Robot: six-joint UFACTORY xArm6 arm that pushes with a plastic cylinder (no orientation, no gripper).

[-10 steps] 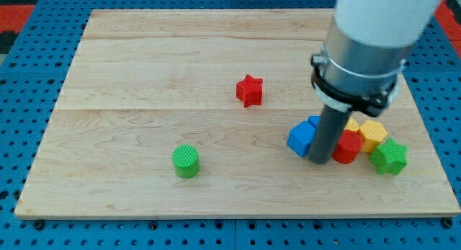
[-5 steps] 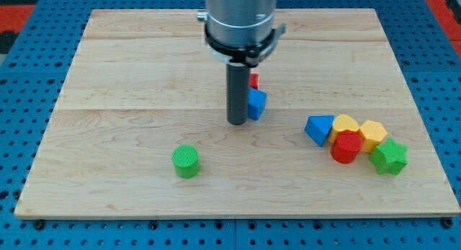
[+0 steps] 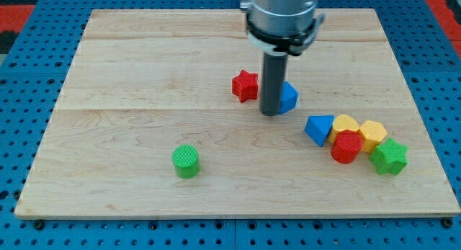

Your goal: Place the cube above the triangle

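Pincer there is none on this arm: it ends in a straight dark rod, so nothing can stand apart, together or clamped, and my tip [image 3: 271, 113] rests on the wooden table [image 3: 130, 77] a little to the view's right of centre. Just to the view's right of the rod sits the blue cube [image 3: 288, 97], partly hidden behind it and seemingly touching it, though the contact itself cannot be made out. On the rod's other side, toward the view's left and close by, lies the red star [image 3: 245, 85], with a thin strip of bare wood between it and the rod. The blue triangle [image 3: 318, 129] lies lower and further to the view's right, near the cube but apart from it, so the cube stands up and to the left of it. The triangle touches a cluster at the view's right: a yellow heart-shaped block [image 3: 346, 124] just beside it, a second yellow block [image 3: 373, 132] next to that, its shape hard to make out, a red block [image 3: 346, 147] tucked below the two, and a green star [image 3: 389, 156] at the cluster's lower right end. Well apart from all these, toward the view's lower left, stands a green cylinder [image 3: 186, 161] alone. Around the wood runs a blue perforated board [image 3: 29, 228].
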